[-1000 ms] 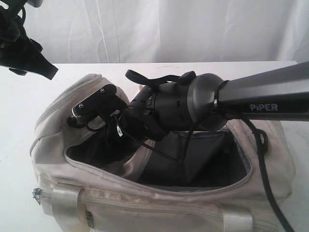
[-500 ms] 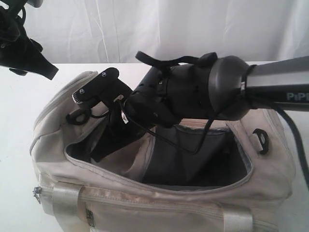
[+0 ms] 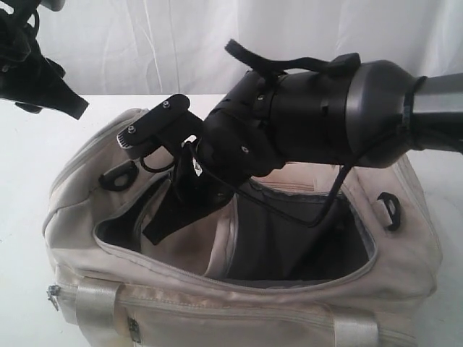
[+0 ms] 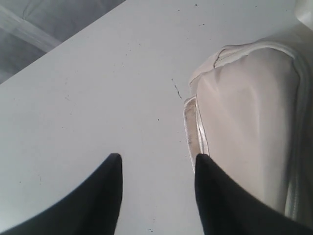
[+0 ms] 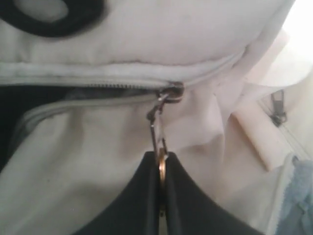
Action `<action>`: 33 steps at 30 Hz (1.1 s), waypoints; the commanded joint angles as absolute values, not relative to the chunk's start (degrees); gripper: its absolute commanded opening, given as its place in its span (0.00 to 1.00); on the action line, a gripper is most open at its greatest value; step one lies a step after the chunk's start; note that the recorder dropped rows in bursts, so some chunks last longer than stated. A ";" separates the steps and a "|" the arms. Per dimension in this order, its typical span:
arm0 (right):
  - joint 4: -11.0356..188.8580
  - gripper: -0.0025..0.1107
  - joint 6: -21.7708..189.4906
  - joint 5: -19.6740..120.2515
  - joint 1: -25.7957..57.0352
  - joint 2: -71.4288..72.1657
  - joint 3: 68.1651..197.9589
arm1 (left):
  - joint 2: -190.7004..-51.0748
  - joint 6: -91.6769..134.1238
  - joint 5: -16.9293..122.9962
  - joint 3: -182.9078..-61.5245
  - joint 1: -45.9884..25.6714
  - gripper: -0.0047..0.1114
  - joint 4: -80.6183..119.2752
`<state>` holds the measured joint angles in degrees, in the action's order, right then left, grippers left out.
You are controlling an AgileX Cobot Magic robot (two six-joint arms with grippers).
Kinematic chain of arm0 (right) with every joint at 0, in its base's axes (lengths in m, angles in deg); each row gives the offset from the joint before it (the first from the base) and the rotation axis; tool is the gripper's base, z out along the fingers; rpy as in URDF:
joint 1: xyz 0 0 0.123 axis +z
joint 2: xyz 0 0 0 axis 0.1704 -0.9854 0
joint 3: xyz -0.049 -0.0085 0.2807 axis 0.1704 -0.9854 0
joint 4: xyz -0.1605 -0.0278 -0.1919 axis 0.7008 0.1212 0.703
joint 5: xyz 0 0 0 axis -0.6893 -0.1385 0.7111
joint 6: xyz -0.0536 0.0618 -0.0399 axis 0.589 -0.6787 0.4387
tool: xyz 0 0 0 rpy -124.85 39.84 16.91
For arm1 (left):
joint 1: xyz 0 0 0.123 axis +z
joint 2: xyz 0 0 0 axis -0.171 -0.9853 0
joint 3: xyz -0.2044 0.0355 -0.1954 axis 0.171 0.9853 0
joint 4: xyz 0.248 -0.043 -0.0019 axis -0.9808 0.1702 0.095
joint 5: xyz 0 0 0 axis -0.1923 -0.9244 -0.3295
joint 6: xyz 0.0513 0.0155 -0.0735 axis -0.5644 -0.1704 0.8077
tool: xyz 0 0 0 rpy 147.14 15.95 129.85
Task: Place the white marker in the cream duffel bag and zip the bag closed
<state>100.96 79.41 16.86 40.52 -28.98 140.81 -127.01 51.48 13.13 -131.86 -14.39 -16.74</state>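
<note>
We see the cream duffel bag (image 3: 239, 300) from its long side, slightly above, facing a white backdrop (image 3: 181, 43). Our left wrist camera looks down at the table (image 4: 98, 88) and one end of the bag — the right one sits very close over the zipper pull (image 5: 155, 126); all three views share the bag

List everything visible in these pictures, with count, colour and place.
cream fabric duffel bag: one, cream with dark grey lining, on the table, unzipped
black plastic loops: two, black, bag's top ends
shiny webbing straps: two, cream, bag's near side
main zip's metal pull: one, grey, at the slider
second metal zip pull: one, grey, on another zip
white table: one, white, under the bag
white marker: none in view
left gripper: one, black, open over the table
right gripper: one, black, shut on the main zip's metal pull
</note>
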 commanded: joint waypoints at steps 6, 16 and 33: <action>84.82 0.02 92.54 14.37 40.41 -27.14 140.69 | -126.36 51.47 13.14 -132.23 -14.27 0.48 -16.73; 85.07 0.02 92.54 14.10 40.41 -23.59 140.69 | -126.46 49.89 15.36 -129.28 -14.27 0.48 -11.66; 85.88 0.02 93.40 13.87 40.41 -23.59 140.69 | -127.14 47.46 20.54 -127.33 -14.27 0.51 -6.30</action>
